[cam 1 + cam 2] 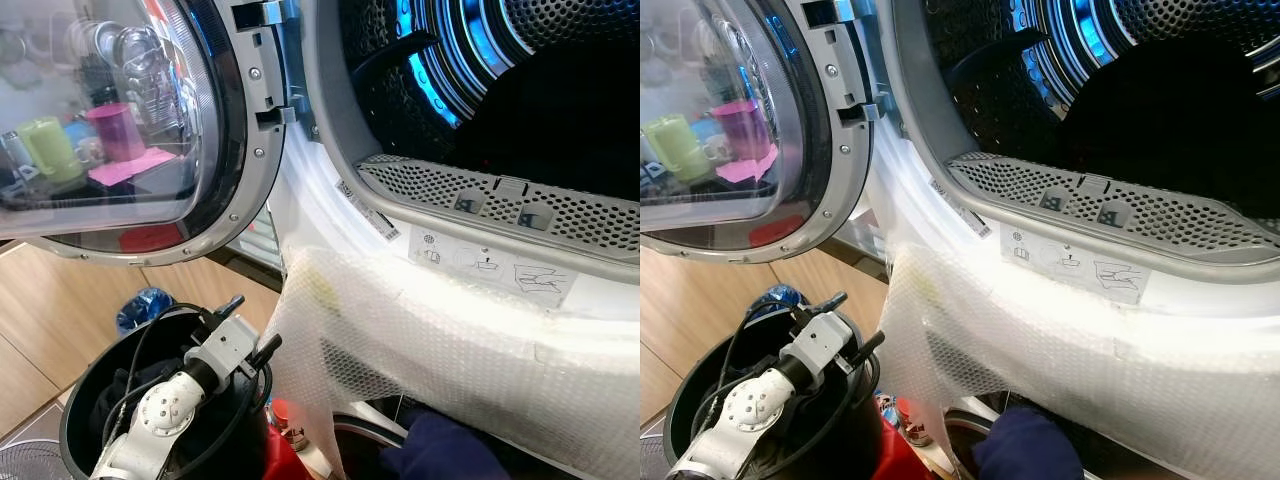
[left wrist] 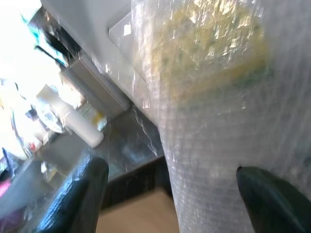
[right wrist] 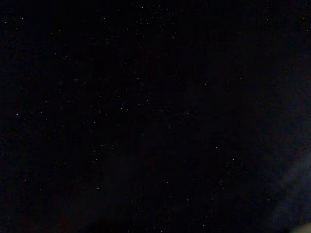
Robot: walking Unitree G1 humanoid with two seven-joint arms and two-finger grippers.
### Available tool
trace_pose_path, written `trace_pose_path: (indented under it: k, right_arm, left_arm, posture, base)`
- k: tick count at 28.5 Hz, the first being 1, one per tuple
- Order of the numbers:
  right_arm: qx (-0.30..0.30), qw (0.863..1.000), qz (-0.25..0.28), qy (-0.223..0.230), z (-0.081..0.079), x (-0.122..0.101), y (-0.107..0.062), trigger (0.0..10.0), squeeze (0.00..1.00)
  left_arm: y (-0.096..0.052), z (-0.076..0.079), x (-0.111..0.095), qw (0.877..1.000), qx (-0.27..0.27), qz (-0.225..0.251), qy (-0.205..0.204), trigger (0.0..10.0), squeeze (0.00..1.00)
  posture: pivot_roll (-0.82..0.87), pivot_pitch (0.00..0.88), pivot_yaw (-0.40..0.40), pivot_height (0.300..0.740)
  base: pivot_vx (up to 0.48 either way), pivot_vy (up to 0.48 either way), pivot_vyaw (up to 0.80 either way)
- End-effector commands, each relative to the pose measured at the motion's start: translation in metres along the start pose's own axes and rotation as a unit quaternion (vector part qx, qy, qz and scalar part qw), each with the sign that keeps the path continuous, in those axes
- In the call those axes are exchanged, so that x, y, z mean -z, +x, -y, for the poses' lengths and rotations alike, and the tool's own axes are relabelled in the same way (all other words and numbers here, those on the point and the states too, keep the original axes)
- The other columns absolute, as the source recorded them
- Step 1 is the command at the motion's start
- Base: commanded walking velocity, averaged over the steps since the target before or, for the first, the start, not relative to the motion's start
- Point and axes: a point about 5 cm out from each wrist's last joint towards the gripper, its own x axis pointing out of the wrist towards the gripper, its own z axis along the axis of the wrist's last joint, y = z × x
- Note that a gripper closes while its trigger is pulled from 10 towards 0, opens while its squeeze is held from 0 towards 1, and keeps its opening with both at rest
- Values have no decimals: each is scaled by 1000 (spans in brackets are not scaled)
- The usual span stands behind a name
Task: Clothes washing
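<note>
Dark clothes (image 1: 110, 395) fill black bucket (image 1: 80, 400); left pincer (image 1: 250, 330) open above.

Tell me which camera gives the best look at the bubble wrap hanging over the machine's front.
The left eye view: the bubble wrap shows in large part, draped below the drum opening. The right eye view shows the same. The left wrist view has it close and blurred. The right wrist view is dark.

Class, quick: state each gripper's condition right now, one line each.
Left gripper: open, empty, above the black bucket, beside the bubble wrap.
Right gripper: cannot be told; its wrist view is dark.
</note>
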Motion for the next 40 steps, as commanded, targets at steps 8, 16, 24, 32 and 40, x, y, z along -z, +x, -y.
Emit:
trace_pose_path:
  k: [8, 16, 24, 32, 40]
  right_arm:
    - [-84, 968, 227, -61, -13, -98, -5, 0, 0]
    - [-178, 903, 386, -63, -21, -166, 12, 0, 0]
    - [-285, 834, 466, -78, -23, -239, 33, 0, 0]
    - [-274, 820, 496, -81, -18, -300, 74, 0, 0]
    - [-220, 824, 514, -94, -20, -387, 117, 0, 0]
  left_arm:
    - [4, 6, 2, 999, 34, 10, 19, 10000, 0]
    - [4, 10, 2, 999, 44, 19, 22, 10000, 0]
    - [3, 10, 4, 999, 28, 18, 13, 10000, 0]
    - [4, 13, 4, 999, 36, 20, 13, 10000, 0]
    - [7, 17, 3, 999, 44, 22, 12, 10000, 0]
  posture:
    - [-55, 0, 167, 740]
    - [-54, 0, 184, 740]
    - [-35, 0, 173, 740]
    - [-49, 0, 176, 740]
    - [-77, 0, 168, 740]
  base:
    - [0, 0, 0]
    - [0, 0, 0]
    - [0, 0, 0]
    - [0, 0, 0]
    - [0, 0, 0]
